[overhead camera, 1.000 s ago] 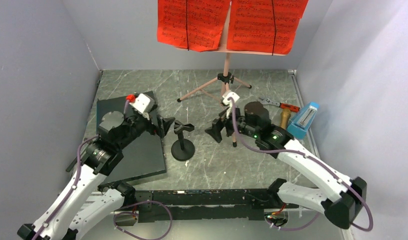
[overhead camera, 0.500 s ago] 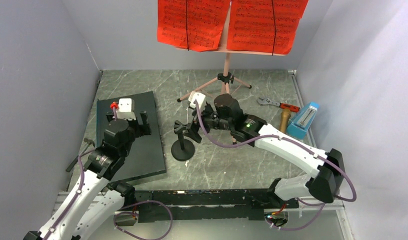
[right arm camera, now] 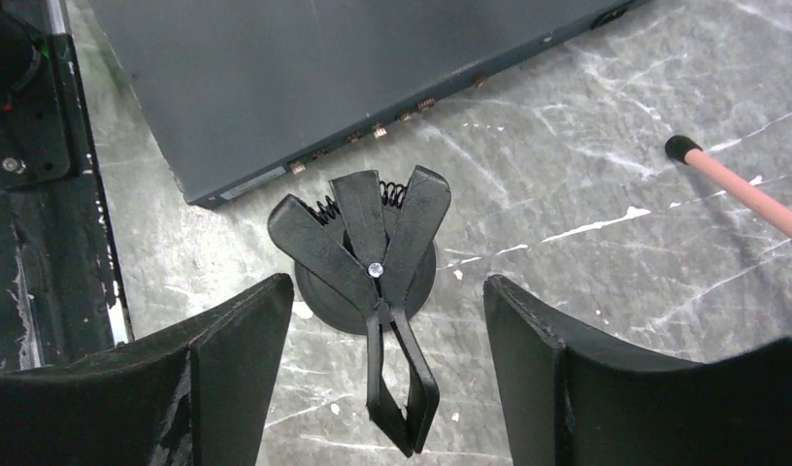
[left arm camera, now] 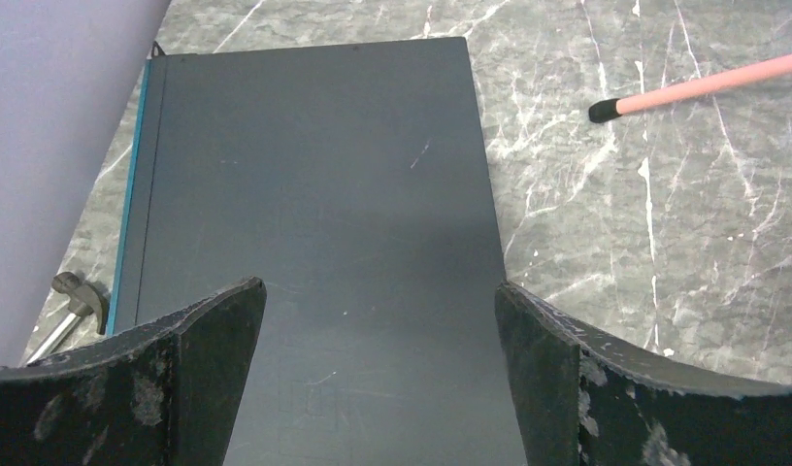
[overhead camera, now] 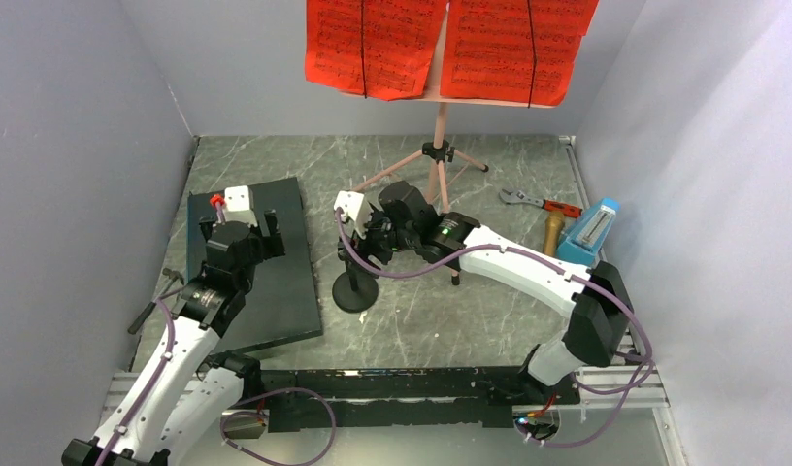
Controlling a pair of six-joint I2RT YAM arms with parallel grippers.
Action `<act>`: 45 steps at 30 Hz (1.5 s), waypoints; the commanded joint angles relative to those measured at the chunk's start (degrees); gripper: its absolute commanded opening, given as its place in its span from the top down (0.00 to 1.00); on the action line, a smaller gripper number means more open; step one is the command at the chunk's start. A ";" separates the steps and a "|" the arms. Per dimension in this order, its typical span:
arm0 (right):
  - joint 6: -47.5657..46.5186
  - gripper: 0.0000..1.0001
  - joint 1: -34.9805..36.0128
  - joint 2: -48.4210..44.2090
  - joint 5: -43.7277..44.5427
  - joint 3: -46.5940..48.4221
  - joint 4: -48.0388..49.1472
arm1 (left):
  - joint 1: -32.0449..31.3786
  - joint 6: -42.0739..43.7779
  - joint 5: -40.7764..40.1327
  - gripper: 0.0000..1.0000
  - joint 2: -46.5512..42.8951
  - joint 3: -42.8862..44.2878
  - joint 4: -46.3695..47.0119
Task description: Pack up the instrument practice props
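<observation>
Right gripper [right arm camera: 387,283] hovers right above the black mic stand [right arm camera: 371,231], jaws apart, nothing held. Next move, I'd guess: drop down and pinch it. Left gripper [left arm camera: 378,289], left of the stand, gapes empty.

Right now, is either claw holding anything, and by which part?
Nothing is held. The right gripper stands open around the black stand clip, not touching; the left gripper hangs open over the dark slab.
</observation>
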 commanded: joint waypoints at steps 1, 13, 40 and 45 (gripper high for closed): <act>-3.22 0.27 0.14 0.80 1.31 3.69 -2.34 | 1.05 0.16 2.55 0.06 0.41 0.03 3.13; -2.53 0.91 0.17 -1.75 1.31 5.38 -6.23 | 1.50 0.41 3.47 0.06 0.29 -0.24 3.80; 17.87 1.00 -14.91 -22.74 22.72 13.65 -39.52 | 2.22 -0.09 6.47 0.06 2.66 -0.24 4.63; 20.30 1.00 -22.00 -23.75 27.42 15.05 -44.16 | 2.31 -0.06 6.45 0.06 2.68 -0.24 4.62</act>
